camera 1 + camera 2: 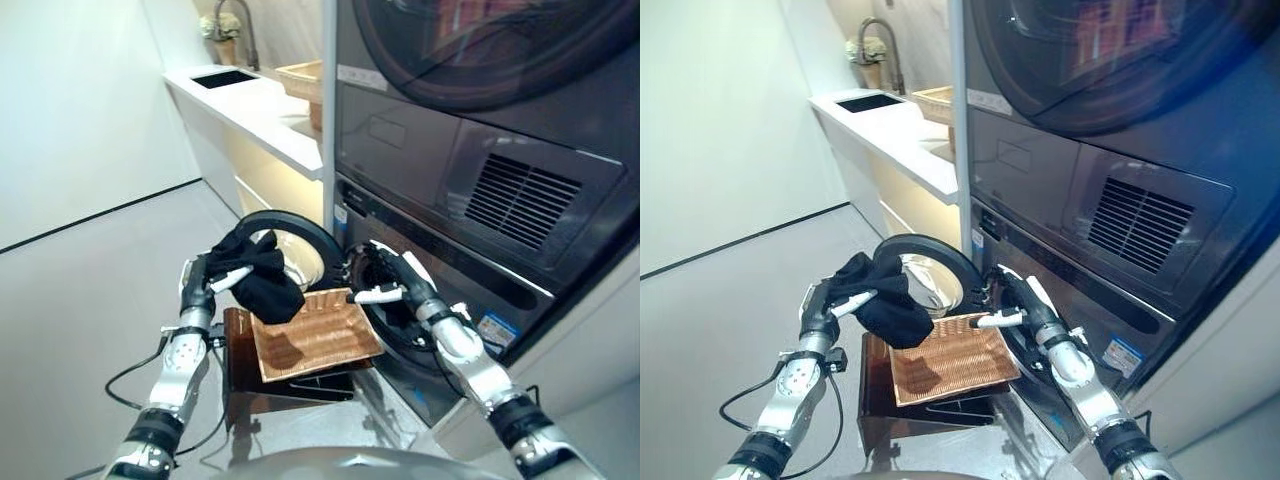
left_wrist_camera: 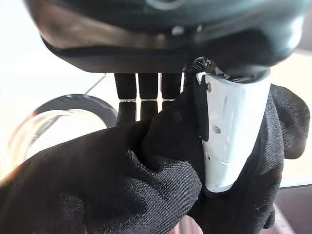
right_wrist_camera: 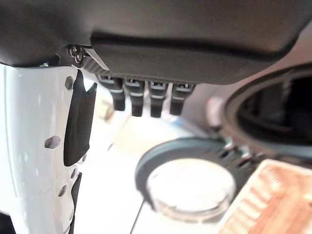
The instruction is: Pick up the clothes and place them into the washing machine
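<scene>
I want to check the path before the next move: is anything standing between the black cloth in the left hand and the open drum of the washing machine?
The right hand hangs open right in front of the drum opening. The left hand holds the black cloth above the wicker basket; the open door stands behind the cloth.

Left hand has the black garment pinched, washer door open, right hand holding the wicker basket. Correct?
Not quite. The right hand holds nothing: the right wrist view shows its fingers open and empty, and it hovers at the washer opening above the wicker basket. The rest stands: left hand pinches the black garment, door open.
</scene>
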You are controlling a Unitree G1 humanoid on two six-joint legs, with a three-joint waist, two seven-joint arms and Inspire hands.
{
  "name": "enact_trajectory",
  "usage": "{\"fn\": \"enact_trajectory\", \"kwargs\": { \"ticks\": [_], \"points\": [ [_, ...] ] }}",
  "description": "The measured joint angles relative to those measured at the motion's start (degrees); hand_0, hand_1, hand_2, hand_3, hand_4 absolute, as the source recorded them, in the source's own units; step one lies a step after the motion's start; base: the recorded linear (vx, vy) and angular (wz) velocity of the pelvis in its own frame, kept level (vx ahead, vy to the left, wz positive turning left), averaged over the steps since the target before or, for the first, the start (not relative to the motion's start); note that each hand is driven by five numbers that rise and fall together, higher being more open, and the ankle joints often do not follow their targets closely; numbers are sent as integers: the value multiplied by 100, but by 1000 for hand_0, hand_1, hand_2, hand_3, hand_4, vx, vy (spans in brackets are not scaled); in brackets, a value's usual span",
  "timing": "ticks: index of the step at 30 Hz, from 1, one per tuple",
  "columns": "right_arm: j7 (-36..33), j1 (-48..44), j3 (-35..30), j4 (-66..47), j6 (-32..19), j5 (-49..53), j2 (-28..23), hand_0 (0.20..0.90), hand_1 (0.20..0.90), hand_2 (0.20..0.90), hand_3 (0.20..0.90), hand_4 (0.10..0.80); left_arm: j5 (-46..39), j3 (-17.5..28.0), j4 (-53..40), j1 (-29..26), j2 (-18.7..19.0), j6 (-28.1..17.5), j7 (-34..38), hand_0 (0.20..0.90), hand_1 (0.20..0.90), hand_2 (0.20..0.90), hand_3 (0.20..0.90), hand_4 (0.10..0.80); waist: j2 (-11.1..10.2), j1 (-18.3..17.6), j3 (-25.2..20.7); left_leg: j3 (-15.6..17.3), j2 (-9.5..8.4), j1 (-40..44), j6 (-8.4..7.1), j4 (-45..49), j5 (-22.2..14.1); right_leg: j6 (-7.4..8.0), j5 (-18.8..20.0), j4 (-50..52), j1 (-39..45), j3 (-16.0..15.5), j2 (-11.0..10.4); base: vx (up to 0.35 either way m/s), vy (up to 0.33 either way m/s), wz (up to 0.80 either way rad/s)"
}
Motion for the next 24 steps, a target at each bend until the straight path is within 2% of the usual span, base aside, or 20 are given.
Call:
{"fn": "enact_trajectory", "kwargs": {
  "ticks": [9,17,24],
  "points": [
    [123,1,28,-72,19,12,9,900,900,900,900,800,-66,-7,-173,4,-6,5,-265,200,200,200,200,300,11,-19,65,-97,-5,68,-8,-2,2,20,-34,0,112,-76,-5,7,-16,4],
    [56,-48,-112,-294,23,-770,-109,900,900,900,900,800,-19,-24,-348,7,-9,7,-418,200,200,200,200,300,9,2,67,-151,-6,80,0,-2,-3,8,-53,0,174,-131,-5,1,-10,4],
    [88,-231,-118,-294,24,-257,-204,900,900,900,900,800,-68,-103,-512,8,-10,7,-714,200,200,200,200,300,1,3,68,-167,-6,97,-11,-1,8,4,-56,0,190,-155,-3,-4,-5,0]
  ]
}}
